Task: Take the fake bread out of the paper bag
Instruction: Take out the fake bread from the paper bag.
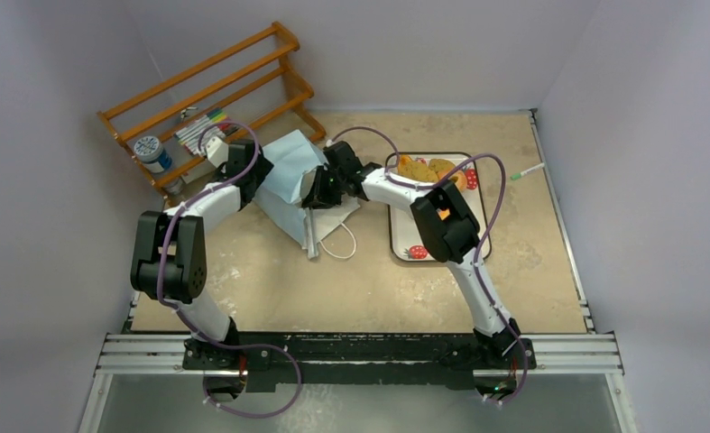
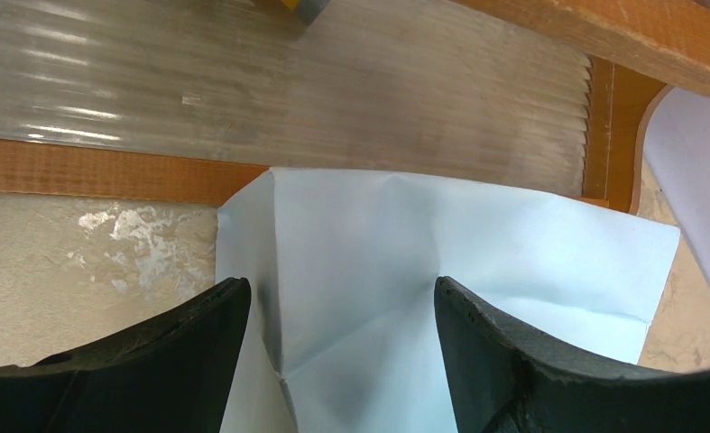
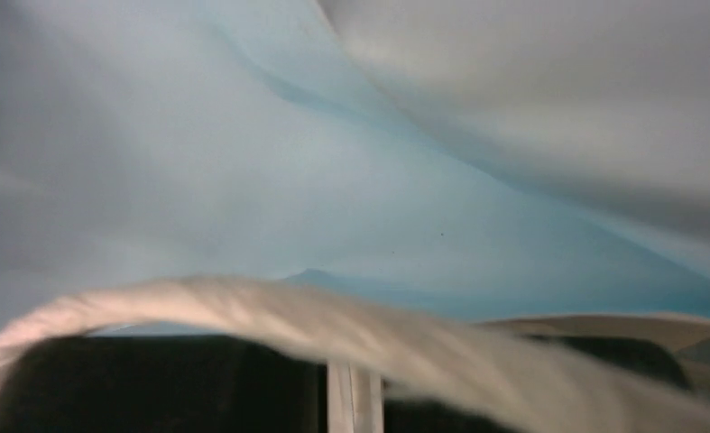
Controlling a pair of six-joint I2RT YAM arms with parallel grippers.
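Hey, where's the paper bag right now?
In the top view, the paper bag lies left of centre, just in front of the wooden rack and left of the strawberry-print tray.

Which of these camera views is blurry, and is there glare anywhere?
Right wrist view: heavily blurred, the paper bag a soft blue wash, its string handle smeared across the bottom. Left wrist view: sharp on the paper bag, with glare streaks on the ribbed clear panel behind. Top external view: even light, crisp.

Beige table (image 1: pixel 270 280): paper bag (image 1: pixel 292 162), tray (image 1: pixel 403 230), rack (image 1: pixel 207 86), pen (image 1: pixel 529 171)
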